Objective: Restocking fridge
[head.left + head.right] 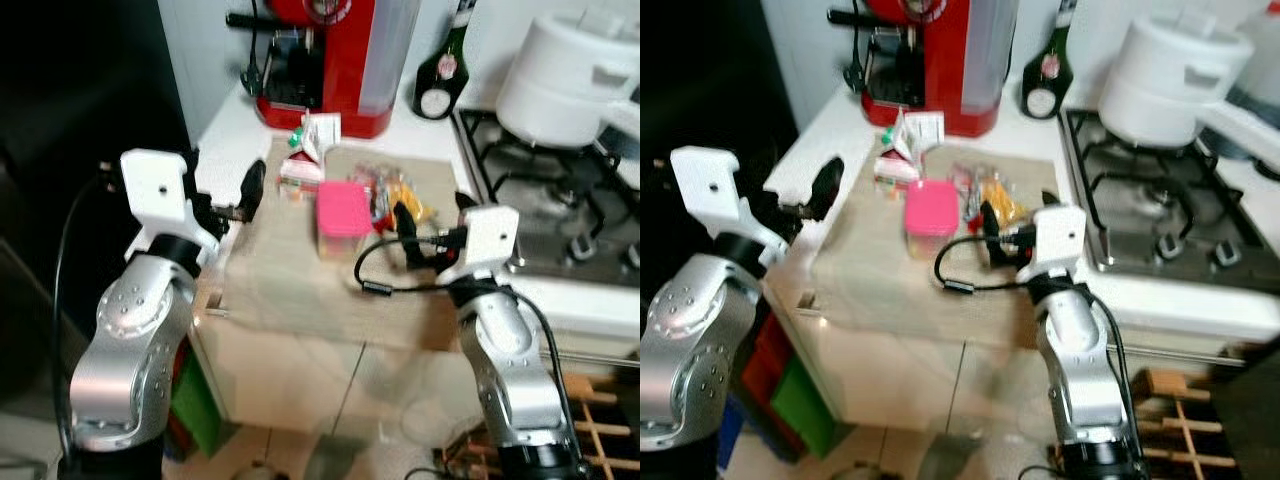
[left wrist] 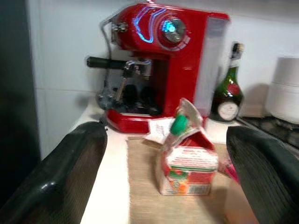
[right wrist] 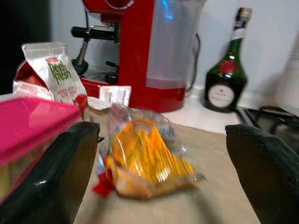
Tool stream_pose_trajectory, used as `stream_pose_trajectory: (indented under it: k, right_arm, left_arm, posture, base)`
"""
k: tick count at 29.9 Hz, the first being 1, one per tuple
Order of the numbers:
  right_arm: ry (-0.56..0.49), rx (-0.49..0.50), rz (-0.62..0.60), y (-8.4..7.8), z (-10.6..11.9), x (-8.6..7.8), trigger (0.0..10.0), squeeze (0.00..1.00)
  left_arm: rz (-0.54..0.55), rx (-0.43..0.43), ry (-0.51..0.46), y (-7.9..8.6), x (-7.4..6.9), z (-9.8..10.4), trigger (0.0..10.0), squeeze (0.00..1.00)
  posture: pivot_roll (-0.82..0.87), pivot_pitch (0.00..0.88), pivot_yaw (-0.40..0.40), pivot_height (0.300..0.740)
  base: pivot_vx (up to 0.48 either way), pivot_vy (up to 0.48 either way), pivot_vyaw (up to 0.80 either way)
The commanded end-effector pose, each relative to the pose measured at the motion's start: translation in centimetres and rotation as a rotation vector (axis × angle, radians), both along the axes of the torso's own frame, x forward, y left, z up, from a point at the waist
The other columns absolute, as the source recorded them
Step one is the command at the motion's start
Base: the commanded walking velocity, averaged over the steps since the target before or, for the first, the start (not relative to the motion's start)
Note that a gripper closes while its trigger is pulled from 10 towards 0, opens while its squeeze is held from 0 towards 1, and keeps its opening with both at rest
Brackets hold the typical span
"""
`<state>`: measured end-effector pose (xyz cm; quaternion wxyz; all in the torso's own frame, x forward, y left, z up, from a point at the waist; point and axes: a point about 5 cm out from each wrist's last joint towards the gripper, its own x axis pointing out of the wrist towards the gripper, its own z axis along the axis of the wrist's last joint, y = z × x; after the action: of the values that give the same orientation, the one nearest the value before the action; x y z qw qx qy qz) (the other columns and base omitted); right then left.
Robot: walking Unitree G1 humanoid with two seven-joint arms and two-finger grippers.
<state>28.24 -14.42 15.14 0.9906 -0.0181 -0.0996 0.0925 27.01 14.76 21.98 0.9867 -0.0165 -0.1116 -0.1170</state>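
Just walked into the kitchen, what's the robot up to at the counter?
The robot faces the counter mat with both arms raised. Its left end effector, fingers open, is lined up on the small juice carton. Its right end effector, also open, points at the clear bag of orange food beside the pink-lidded container. Nothing is held.

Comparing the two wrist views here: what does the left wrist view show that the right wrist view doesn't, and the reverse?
Left wrist view alone: the small juice carton's green cap, seen head-on between the open left gripper's black fingers. Right wrist view alone: the orange snack bag in clear wrap, between the open right gripper's fingers. Shared: the red coffee machine, the dark green bottle beside it, and the beige mat.
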Motion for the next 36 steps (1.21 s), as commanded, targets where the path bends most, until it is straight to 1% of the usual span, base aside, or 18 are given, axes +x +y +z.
stream_pose_trajectory:
  k: [1,9,11,13,14,15,17,19,21,24,25,26,27,28,30,31,33,36]
  right_arm:
    - [-0.011,-0.006,-0.019,-0.3,0.3,0.2,10.0,0.0]
    - [-0.069,-0.037,-0.075,-1.0,1.3,0.2,10.0,0.0]
    - [-0.11,-0.047,-0.078,-0.8,2.2,0.3,10.0,0.0]
    - [-0.15,-0.041,-0.048,-0.3,3.2,0.5,10.0,0.0]
    - [-0.15,-0.041,-0.048,-0.3,3.2,0.5,10.0,0.0]
    - [-0.179,-0.028,-0.016,0.3,4.1,0.7,10.0,0.0]
    - [-0.195,0.046,0.063,1.5,5.7,1.3,10.0,0.0]
    - [-0.158,0.152,0.129,2.4,6.5,2.0,10.0,0.0]
    - [-0.084,0.239,0.222,3.8,6.4,2.6,10.0,0.0]
    - [0.006,0.321,0.278,4.9,5.7,3.0,10.0,0.0]
    - [0.034,0.351,0.308,5.4,5.6,2.9,10.0,0.0]
    - [0.06,0.377,0.348,6.0,5.6,2.7,10.0,0.0]
    - [0.06,0.377,0.348,6.0,5.6,2.7,10.0,0.0]
    - [0.064,0.375,0.358,6.1,5.6,2.6,10.0,0.0]
    - [0.073,0.36,0.359,6.1,5.5,2.1,10.0,0.0]
    - [0.077,0.353,0.356,6.0,5.4,1.9,10.0,0.0]
    - [0.089,0.349,0.361,6.0,5.4,1.4,10.0,0.0]
    - [0.09,0.324,0.382,6.3,5.6,0.3,10.0,0.0]
  left_arm:
    - [0.016,0.042,-0.045,-0.1,0.1,0.7,10.0,0.0]
    - [0.027,0.026,-0.053,0.1,0.4,1.0,10.0,0.0]
    - [0.029,0.022,-0.058,0.2,0.5,1.2,10.0,0.0]
    - [0.032,0.021,-0.064,0.2,0.6,1.3,10.0,0.0]
    - [0.032,0.021,-0.064,0.2,0.6,1.3,10.0,0.0]
    - [0.031,0.019,-0.067,0.2,0.6,1.4,10.0,0.0]
    - [0.025,0.017,-0.071,0.0,0.7,1.5,10.0,0.0]
    - [0.019,0.016,-0.076,-0.1,0.7,1.7,10.0,0.0]
    - [0.019,0.038,-0.061,-0.2,0.7,1.3,10.0,0.0]
    - [0.026,0.055,-0.033,-0.2,0.7,0.7,10.0,0.0]
    - [0.026,0.067,-0.013,0.1,0.5,0.4,10.0,0.0]
    - [0.038,0.082,0.005,1.0,0.3,0.1,10.0,0.0]
    - [0.038,0.082,0.005,1.0,0.3,0.1,10.0,0.0]
    - [0.06,0.098,0.022,1.8,0.2,-0.1,10.0,0.0]
    - [0.117,0.12,0.037,4.2,0.1,-0.2,10.0,0.0]
    - [0.131,0.124,0.039,4.9,0.0,-0.2,10.0,0.0]
    - [0.134,0.115,0.034,5.5,-0.1,0.1,10.0,0.0]
    - [0.105,0.096,0.033,5.4,-0.2,0.2,10.0,0.0]
  posture:
    - [0.03,0.0,-0.019,0.74]
    - [0.03,0.0,-0.017,0.74]
    - [0.02,0.0,-0.012,0.74]
    - [0.02,0.0,-0.01,0.74]
    - [0.02,0.0,-0.01,0.74]
    - [0.02,0.0,-0.005,0.74]
    - [0.02,0.0,-0.008,0.74]
    - [0.02,0.0,-0.01,0.74]
    - [0.02,0.0,-0.018,0.74]
    - [0.03,0.0,-0.024,0.74]
    - [0.04,0.01,-0.03,0.74]
    - [0.05,0.014,-0.031,0.74]
    - [0.05,0.014,-0.031,0.74]
    - [0.05,0.014,-0.031,0.74]
    - [0.06,0.019,-0.031,0.74]
    - [0.06,0.019,-0.031,0.74]
    - [0.06,0.02,-0.03,0.74]
    - [0.06,0.023,-0.024,0.74]
  base:
    - [0.0,0.0,-0.79]
    - [0.0,0.0,-0.75]
    - [0.0,0.0,0.0]
    - [0.0,0.0,0.0]
    - [0.0,0.0,0.0]
    - [0.0,0.0,0.0]
    - [0.0,0.0,0.0]
    - [0.0,0.0,0.0]
    - [0.0,0.0,0.0]
    - [0.0,0.0,0.0]
    - [0.0,0.0,0.0]
    - [0.0,0.0,0.0]
    - [0.0,0.0,0.0]
    - [0.0,0.0,0.0]
    - [0.0,0.0,0.0]
    - [0.0,0.0,0.0]
    - [0.0,0.0,0.0]
    - [0.0,0.434,0.0]
